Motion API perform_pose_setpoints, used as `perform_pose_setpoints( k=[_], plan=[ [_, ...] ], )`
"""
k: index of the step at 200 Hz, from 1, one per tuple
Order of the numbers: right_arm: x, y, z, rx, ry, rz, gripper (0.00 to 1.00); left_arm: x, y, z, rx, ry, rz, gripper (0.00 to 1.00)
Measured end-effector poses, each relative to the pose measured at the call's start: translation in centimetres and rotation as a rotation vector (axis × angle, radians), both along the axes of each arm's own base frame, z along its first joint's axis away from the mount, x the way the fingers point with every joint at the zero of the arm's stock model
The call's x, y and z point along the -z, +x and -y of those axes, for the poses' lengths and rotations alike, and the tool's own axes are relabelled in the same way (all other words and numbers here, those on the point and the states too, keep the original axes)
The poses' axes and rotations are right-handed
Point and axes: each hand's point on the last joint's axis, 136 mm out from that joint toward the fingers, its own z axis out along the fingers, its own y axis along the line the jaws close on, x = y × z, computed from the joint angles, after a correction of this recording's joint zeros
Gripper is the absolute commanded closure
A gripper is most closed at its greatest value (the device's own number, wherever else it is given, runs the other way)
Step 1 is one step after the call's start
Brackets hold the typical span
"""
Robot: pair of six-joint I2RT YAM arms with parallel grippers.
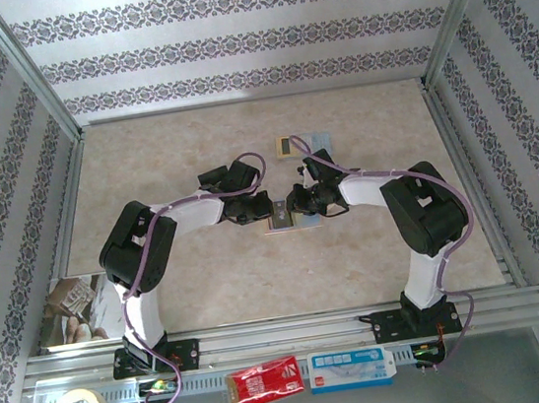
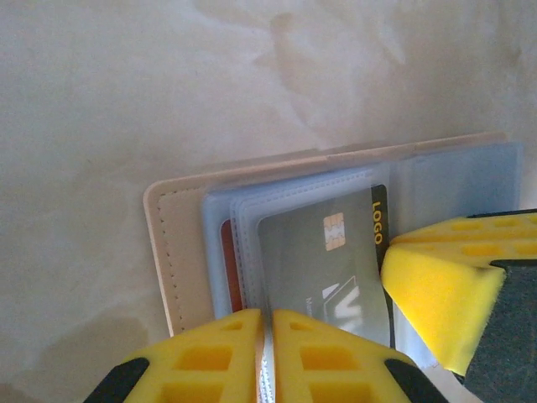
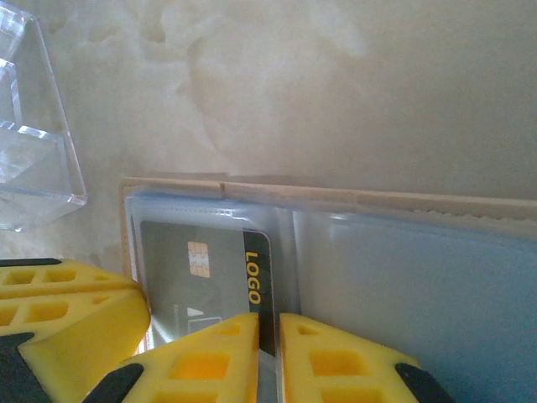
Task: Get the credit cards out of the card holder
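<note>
Over the middle of the worktop (image 1: 260, 282), seen from above, I had both arms folded inward, the left gripper (image 1: 262, 211) and the right gripper (image 1: 301, 207) meeting at the card holder (image 1: 283, 223), which lay opened flat between them. I could make out no card lying loose beside it. On the left wrist camera, the left gripper (image 2: 270, 326) was clenched, its fingers almost touching, on what I took for the left edge of a clear sleeve of the card holder (image 2: 172, 252). The top credit card (image 2: 310, 252), grey with a chip and a black LOGO band, sat inside that sleeve, and the reddish edge of the second credit card (image 2: 225, 256) showed in the pocket behind it. One of the right gripper's fingers (image 2: 436, 285) pressed at the LOGO end. On the right wrist camera, the right gripper (image 3: 268, 332) was part open around that same end of the top credit card (image 3: 201, 260), though I could not tell whether it would grip bare card or card through plastic. A clear plastic organiser (image 3: 33, 126) stood near the holder's corner. By my reckoning the holder was open and pinned and the first card not yet gripped or drawn, so both cards were left to take out.
</note>
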Motion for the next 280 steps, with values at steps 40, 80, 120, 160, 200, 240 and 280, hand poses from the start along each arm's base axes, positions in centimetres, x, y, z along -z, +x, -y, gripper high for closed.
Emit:
perform_pose_setpoints(
  k=[40, 80, 120, 160, 200, 240, 280],
  plan=[
    [-0.1, 0.0, -0.1, -0.004, 0.018, 0.001, 0.84, 0.0, 0.1, -0.1, -0.001, 0.007, 0.006, 0.88],
    [-0.1, -0.2, -0.2, -0.016, 0.052, 0.003, 0.84, 0.0, 0.1, -0.1, -0.001, 0.008, 0.007, 0.88],
    [0.0, -0.2, -0.2, -0.020, 0.076, -0.001, 0.90, 0.0, 0.1, -0.1, 0.001, 0.010, 0.009, 0.88],
    [0.0, 0.0, 0.1, -0.012, 0.083, 0.008, 0.91, 0.1, 0.2, -0.2, 0.001, 0.016, 0.014, 0.86],
    [0.0, -0.1, 1.3, 0.017, 0.067, 0.014, 0.92, -0.1, 0.3, -0.3, 0.008, 0.024, 0.024, 0.84],
    [0.1, 0.1, 1.6, 0.027, 0.061, 0.016, 0.91, -0.6, 0.1, -0.4, 0.020, 0.029, 0.028, 0.83],
    [0.1, 0.1, 1.6, 0.033, 0.064, 0.010, 0.87, -1.8, -0.1, 0.2, 0.039, -0.012, 0.034, 0.82]
  ],
)
